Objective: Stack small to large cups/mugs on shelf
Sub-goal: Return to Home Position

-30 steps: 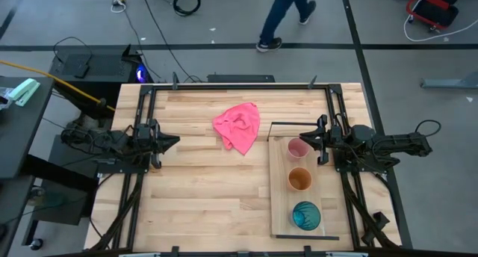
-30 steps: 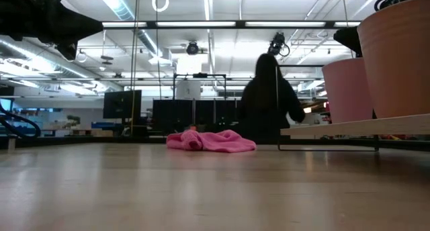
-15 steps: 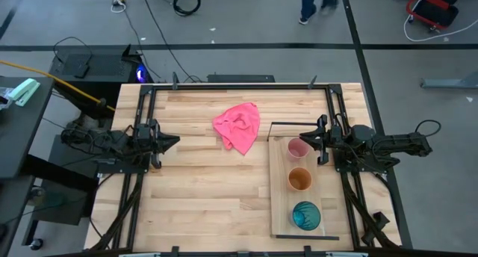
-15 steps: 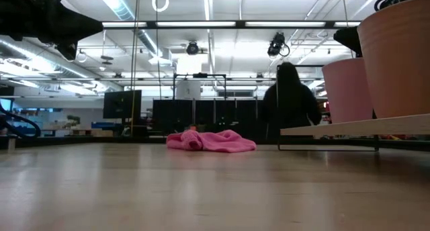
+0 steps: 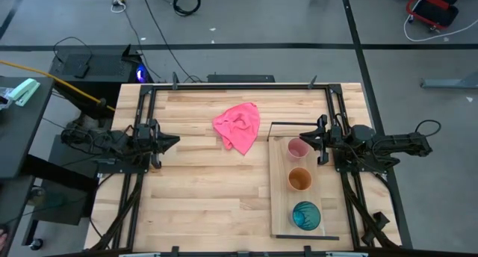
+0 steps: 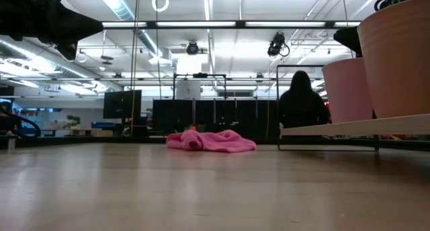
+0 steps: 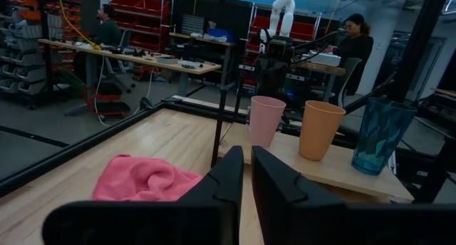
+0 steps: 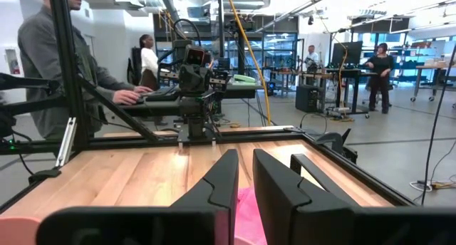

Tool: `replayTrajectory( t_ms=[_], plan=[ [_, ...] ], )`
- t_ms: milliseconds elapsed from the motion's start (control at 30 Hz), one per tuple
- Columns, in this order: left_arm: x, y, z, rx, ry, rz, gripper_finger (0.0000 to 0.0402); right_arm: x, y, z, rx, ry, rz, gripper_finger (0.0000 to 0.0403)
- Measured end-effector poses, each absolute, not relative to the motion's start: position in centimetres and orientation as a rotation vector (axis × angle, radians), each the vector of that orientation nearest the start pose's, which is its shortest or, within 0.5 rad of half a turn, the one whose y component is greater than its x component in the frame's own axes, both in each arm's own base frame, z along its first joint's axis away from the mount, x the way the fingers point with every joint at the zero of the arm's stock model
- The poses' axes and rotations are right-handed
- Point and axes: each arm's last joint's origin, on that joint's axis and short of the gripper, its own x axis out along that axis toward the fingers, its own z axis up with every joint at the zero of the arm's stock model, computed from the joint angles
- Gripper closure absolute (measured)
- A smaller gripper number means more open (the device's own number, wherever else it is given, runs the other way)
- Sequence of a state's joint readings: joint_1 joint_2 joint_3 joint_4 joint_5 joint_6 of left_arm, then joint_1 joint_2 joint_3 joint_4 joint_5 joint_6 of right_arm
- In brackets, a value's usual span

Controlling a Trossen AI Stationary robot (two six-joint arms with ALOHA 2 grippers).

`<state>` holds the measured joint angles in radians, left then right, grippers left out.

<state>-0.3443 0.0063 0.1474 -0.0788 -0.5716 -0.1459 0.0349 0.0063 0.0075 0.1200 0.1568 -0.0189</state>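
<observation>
Locate the shelf (image 5: 280,212) on the right half of the table (image 5: 202,190), with its long side running from the far edge toward the near edge and its black wire frame (image 5: 287,125) at the far end. Confirm that three cups stand upright on the board in a single row, mouths up, each apart from the next and none nested in another. The pink cup (image 5: 298,149) is nearest the wire frame, the orange cup (image 5: 299,179) is in the middle, and the teal cup (image 5: 305,215) is at the near end. In the left wrist view, the teal cup reads as the tallest of the three. Note the pink cloth (image 5: 238,127) lying crumpled on the tabletop just beside the far left corner of the shelf, clear of all three cups. Check the left gripper (image 5: 175,141): it sits at the left side of the table, pointing toward the centre, well apart from the shelf. Its wrist view shows the two fingers drawn nearly together with only a thin slit between them and nothing held. Check the right gripper (image 5: 304,137): it sits at the right side of the table, pointing toward the centre, with its tip near the pink cup at the far end of the shelf. Its wrist view shows the same narrow slit between the fingers, also with nothing held. A person (image 6: 304,107) stands in the room beyond the far edge of the table.
</observation>
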Motion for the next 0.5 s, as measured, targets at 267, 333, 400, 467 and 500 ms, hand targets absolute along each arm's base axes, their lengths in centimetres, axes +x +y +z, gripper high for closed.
replayTrajectory(
  t_ms=[267,333,400,467,500],
  plan=[
    [8.25,-1.29,20.48,-0.173,-0.072,0.223,0.0364,9.66,-0.11,17.72,-0.007,-0.12,-0.123,0.035],
    [8.25,-1.29,20.48,-0.173,-0.073,0.223,0.0367,9.66,-0.12,17.72,-0.007,-0.12,-0.123,0.035],
    [8.25,-1.29,20.48,-0.173,-0.073,0.223,0.037,9.66,-0.12,17.72,-0.007,-0.12,-0.123,0.035],
    [8.25,-1.29,20.48,-0.173,-0.072,0.223,0.0372,9.67,-0.11,17.72,-0.007,-0.12,-0.123,0.035],
    [8.25,-1.29,20.48,-0.173,-0.073,0.223,0.0372,9.67,-0.11,17.71,-0.007,-0.12,-0.123,0.035]
  ],
)
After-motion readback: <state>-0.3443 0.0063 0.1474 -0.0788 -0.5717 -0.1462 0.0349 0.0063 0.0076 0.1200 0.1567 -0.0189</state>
